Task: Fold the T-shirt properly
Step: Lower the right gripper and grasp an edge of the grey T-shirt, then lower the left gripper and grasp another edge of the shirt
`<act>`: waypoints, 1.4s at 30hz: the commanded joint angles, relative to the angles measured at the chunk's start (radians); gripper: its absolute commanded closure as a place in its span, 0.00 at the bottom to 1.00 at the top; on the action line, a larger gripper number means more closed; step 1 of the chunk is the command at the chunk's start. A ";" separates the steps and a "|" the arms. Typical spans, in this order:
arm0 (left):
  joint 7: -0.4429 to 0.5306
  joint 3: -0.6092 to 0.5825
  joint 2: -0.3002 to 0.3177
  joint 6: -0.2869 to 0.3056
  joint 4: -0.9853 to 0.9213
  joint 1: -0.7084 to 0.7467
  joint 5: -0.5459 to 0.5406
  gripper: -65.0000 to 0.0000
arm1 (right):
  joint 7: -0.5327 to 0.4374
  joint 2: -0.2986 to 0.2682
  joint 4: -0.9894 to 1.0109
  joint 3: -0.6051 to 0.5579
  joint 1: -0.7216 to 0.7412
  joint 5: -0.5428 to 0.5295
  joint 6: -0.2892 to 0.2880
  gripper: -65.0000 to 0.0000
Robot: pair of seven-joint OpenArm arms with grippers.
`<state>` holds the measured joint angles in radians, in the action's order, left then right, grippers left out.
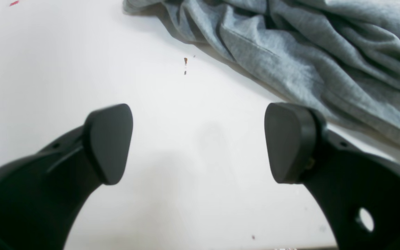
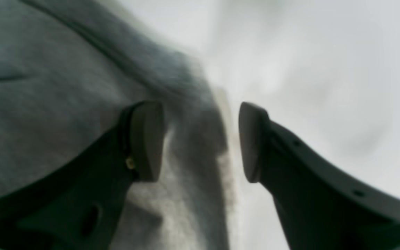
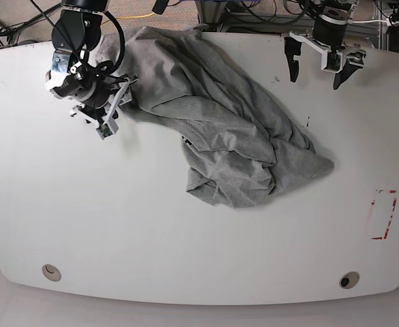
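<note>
The grey T-shirt (image 3: 220, 116) lies crumpled across the middle of the white table (image 3: 118, 218), stretching from the far left to right of centre. My right gripper (image 3: 118, 109) is low at the shirt's far-left edge. In the right wrist view its fingers stand apart astride the blurred hem of the T-shirt (image 2: 47, 104), with the right gripper (image 2: 200, 142) not pinching it. My left gripper (image 3: 314, 76) hangs wide open at the far right, above bare table. In the left wrist view the left gripper (image 1: 200, 139) holds nothing, and the T-shirt (image 1: 325, 52) lies past its right finger.
A red taped rectangle (image 3: 383, 214) marks the table near its right edge. Two round holes (image 3: 50, 272) (image 3: 349, 279) sit by the front edge. Cables and frame parts run along the back. Small dark specks (image 1: 185, 62) dot the surface.
</note>
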<state>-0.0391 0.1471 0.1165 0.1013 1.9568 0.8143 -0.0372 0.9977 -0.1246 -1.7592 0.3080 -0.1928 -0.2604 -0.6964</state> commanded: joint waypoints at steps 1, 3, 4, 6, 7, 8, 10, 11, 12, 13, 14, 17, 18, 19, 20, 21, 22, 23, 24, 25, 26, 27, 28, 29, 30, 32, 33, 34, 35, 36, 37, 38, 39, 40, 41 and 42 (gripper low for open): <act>0.018 0.003 0.002 -0.002 0.016 -0.003 0.000 0.15 | -0.015 -0.008 -0.023 -0.013 0.006 -0.010 -0.002 0.49; 0.018 0.003 0.002 -0.002 0.011 -0.005 0.000 0.15 | -0.015 -0.008 -0.017 -0.022 0.006 -0.010 -0.002 0.49; 0.018 0.003 0.002 -0.002 0.006 -0.006 0.000 0.15 | -0.018 -0.008 -0.012 -0.023 0.008 -0.010 -0.002 0.49; 0.018 0.003 0.002 -0.002 0.003 -0.008 0.000 0.15 | -0.020 -0.007 0.008 -0.026 0.013 -0.007 -0.002 0.50; 0.018 0.003 0.002 -0.002 0.003 -0.008 0.000 0.15 | -0.021 -0.008 0.028 -0.028 0.017 -0.009 -0.002 0.50; 0.018 0.003 0.002 -0.002 0.003 -0.008 0.000 0.15 | -0.021 -0.010 0.040 -0.028 0.028 -0.009 -0.002 0.50; 0.018 0.003 0.002 -0.002 0.003 -0.008 0.000 0.15 | -0.021 -0.010 0.061 -0.028 0.043 -0.009 -0.002 0.50; 0.018 0.003 0.002 -0.002 0.003 -0.008 0.000 0.15 | -0.021 -0.011 0.072 -0.028 0.046 -0.006 -0.002 0.50; 0.018 0.003 0.002 -0.002 0.003 -0.008 0.000 0.15 | -0.021 -0.011 0.080 -0.026 0.049 -0.003 -0.002 0.51; 0.018 0.003 0.002 -0.002 0.003 -0.008 0.000 0.15 | -0.023 -0.011 0.084 -0.026 0.049 -0.003 -0.002 0.53; 0.018 0.003 0.002 -0.002 0.003 -0.008 0.000 0.15 | -0.029 -0.011 0.084 -0.026 0.051 -0.003 -0.002 0.57; -0.023 0.003 0.002 -0.005 0.009 -0.009 -0.008 0.14 | -0.040 -0.011 0.081 -0.026 0.048 -0.003 -0.002 0.73; -0.061 0.003 -0.001 -0.005 0.013 -0.017 -0.010 0.14 | -0.040 -0.011 0.081 -0.026 0.048 -0.004 -0.002 0.79; -0.103 0.003 -0.002 -0.005 0.017 -0.034 -0.014 0.14 | -0.040 -0.011 0.080 -0.026 0.048 -0.006 -0.002 0.84; -0.150 0.003 -0.004 -0.005 0.025 -0.059 -0.031 0.14 | -0.040 -0.011 0.078 -0.026 0.048 -0.006 -0.002 0.90; -0.193 0.004 -0.004 -0.005 0.028 -0.079 -0.056 0.14 | -0.040 -0.011 0.075 -0.028 0.048 -0.004 -0.002 0.95; -0.224 0.004 -0.004 -0.005 0.028 -0.092 -0.080 0.14 | -0.038 -0.011 0.071 -0.028 0.048 -0.004 -0.002 0.98; -0.258 0.009 -0.004 -0.005 0.028 -0.108 -0.114 0.14 | -0.038 -0.011 0.054 -0.028 0.045 -0.003 -0.002 1.00; -0.288 0.018 -0.002 -0.004 0.028 -0.120 -0.152 0.14 | -0.038 -0.011 0.031 -0.028 0.042 -0.001 -0.002 1.00; -0.305 0.026 -0.002 -0.004 0.028 -0.129 -0.175 0.14 | -0.036 -0.011 0.017 -0.028 0.039 -0.001 -0.002 1.00; -0.331 0.035 -0.002 -0.001 0.028 -0.141 -0.206 0.14 | -0.036 -0.011 -0.005 -0.028 0.029 -0.001 -0.002 1.00; -0.351 0.041 -0.002 -0.001 0.028 -0.164 -0.234 0.14 | -0.036 -0.011 -0.025 -0.026 0.023 -0.001 -0.002 1.00; -0.376 0.041 0.001 -0.001 0.026 -0.189 -0.257 0.14 | -0.036 -0.011 -0.044 -0.025 0.020 -0.001 -0.002 1.00; -0.400 0.041 0.002 -0.001 0.026 -0.209 -0.272 0.14 | -0.036 -0.011 -0.063 -0.023 0.019 -0.001 -0.002 1.00; -0.433 0.042 0.004 -0.001 0.025 -0.234 -0.289 0.14 | -0.036 -0.011 -0.083 -0.022 0.017 -0.001 -0.002 1.00; -0.494 0.046 0.004 -0.001 0.025 -0.273 -0.303 0.15 | -0.036 -0.013 -0.118 -0.022 0.014 0.000 -0.002 1.00; -0.519 0.047 0.004 -0.004 0.025 -0.293 -0.303 0.15 | -0.035 -0.013 -0.137 -0.020 0.013 0.000 -0.002 1.00; -0.534 0.049 0.002 -0.004 0.025 -0.310 -0.303 0.15 | -0.035 -0.014 -0.146 -0.020 0.013 0.000 -0.002 1.00; -0.551 0.058 0.002 -0.005 0.025 -0.336 -0.303 0.15 | -0.035 -0.025 -0.160 -0.019 0.013 0.000 -0.002 1.00; -0.562 0.069 0.002 -0.005 0.025 -0.356 -0.303 0.15 | -0.035 -0.036 -0.166 -0.019 0.013 0.000 -0.002 1.00; -0.569 0.078 -0.001 -0.004 0.025 -0.369 -0.301 0.15 | -0.035 -0.043 -0.172 -0.014 0.013 0.000 -0.002 1.00; -0.578 0.087 -0.002 -0.004 0.025 -0.385 -0.301 0.15 | -0.035 -0.048 -0.173 -0.002 0.013 0.000 -0.002 1.00; -0.591 0.095 -0.002 -0.002 0.023 -0.401 -0.301 0.15 | -0.035 -0.048 -0.183 0.023 0.014 -0.004 -0.002 1.00; -0.597 0.098 -0.002 -0.002 0.023 -0.408 -0.301 0.15 | -0.035 -0.050 -0.189 0.043 0.016 -0.004 -0.002 1.00; -0.606 0.101 -0.002 -0.002 0.023 -0.416 -0.301 0.15 | -0.035 -0.050 -0.196 0.079 0.017 -0.004 -0.002 1.00; -0.612 0.101 0.001 -0.002 0.023 -0.424 -0.301 0.15 | -0.033 -0.050 -0.198 0.110 0.019 -0.006 -0.002 1.00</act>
<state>-0.6533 0.2489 0.1112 0.0933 1.9629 0.3969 -0.3313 0.9806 -0.1612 -1.9259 0.3725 -0.1864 -0.2592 -0.6998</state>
